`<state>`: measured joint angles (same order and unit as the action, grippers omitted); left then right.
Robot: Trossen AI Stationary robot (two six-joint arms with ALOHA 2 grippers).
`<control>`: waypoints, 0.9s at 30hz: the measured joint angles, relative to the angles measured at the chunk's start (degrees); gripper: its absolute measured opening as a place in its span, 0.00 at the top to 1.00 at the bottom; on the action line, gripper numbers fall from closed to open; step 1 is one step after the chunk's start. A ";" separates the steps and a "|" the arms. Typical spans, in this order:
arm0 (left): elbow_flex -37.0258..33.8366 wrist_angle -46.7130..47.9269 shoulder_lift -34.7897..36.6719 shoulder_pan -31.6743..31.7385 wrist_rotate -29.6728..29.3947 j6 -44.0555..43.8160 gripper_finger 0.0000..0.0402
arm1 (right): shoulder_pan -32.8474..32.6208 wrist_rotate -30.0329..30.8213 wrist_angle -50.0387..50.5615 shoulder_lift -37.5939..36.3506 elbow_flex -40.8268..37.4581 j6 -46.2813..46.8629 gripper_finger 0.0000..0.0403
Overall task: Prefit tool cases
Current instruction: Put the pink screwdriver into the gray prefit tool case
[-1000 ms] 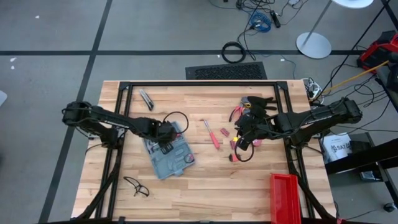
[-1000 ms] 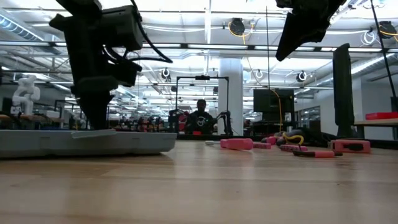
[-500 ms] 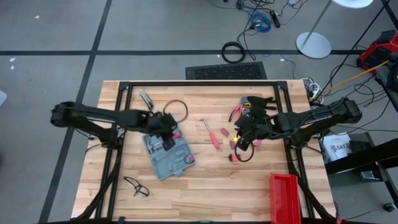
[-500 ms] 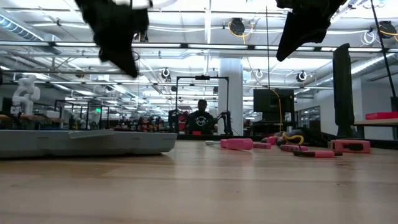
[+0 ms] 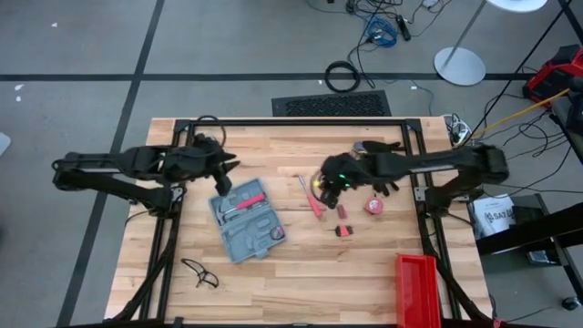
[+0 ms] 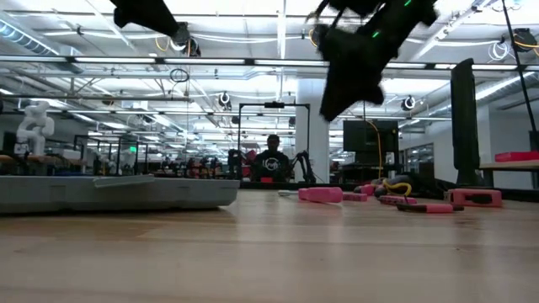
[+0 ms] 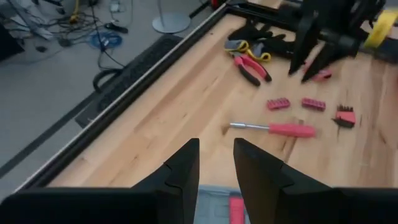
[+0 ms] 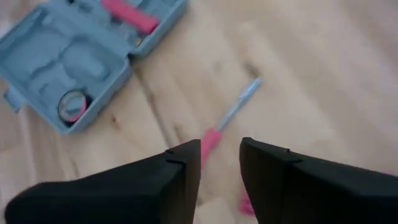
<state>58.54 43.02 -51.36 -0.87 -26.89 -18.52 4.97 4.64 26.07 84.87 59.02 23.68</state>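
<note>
Overhead looks down; low level; both share screwdriver (image 5: 311, 197).

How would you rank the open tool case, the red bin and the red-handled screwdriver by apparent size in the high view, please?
1. tool case, largest.
2. red bin, cut off by the frame edge.
3. screwdriver, smallest.

The left claw (image 7: 216, 163) shows two dark fingers slightly parted above the wooden surface (image 7: 168, 118). Beyond lie a red-handled screwdriver (image 7: 273, 129), red pliers (image 7: 252, 67) and small red bit holders (image 7: 278, 103); the other arm's claw (image 7: 314, 59) hangs farther off.
</note>
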 joint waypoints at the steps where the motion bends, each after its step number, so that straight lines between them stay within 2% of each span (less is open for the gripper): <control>1: 0.00 0.29 0.40 0.01 -0.53 0.09 0.74 | 0.82 -2.52 -0.35 2.44 0.81 -0.22 0.73; 4: 0.00 0.43 0.68 0.01 -1.10 1.91 0.74 | 2.24 -4.91 1.79 9.93 4.63 -0.42 0.68; 13: -0.07 1.25 -0.80 0.01 -1.51 4.90 0.74 | 2.59 -4.56 14.79 28.44 22.44 -2.75 0.57; 21: -2.37 1.68 -1.02 -0.55 -1.51 5.38 0.74 | 2.89 -2.06 26.52 40.40 33.64 -3.70 0.58; 24: -3.47 1.48 -1.02 -0.65 -1.54 5.38 0.74 | 3.39 -5.50 27.55 43.40 34.58 -4.02 0.59; 27: -4.66 1.46 -1.02 -0.65 -1.64 5.34 0.74 | 3.70 -8.81 27.52 44.95 34.84 -6.27 0.68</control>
<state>53.88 44.48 -52.38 -1.52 -28.53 -13.19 8.66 -4.16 53.59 129.82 93.86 17.41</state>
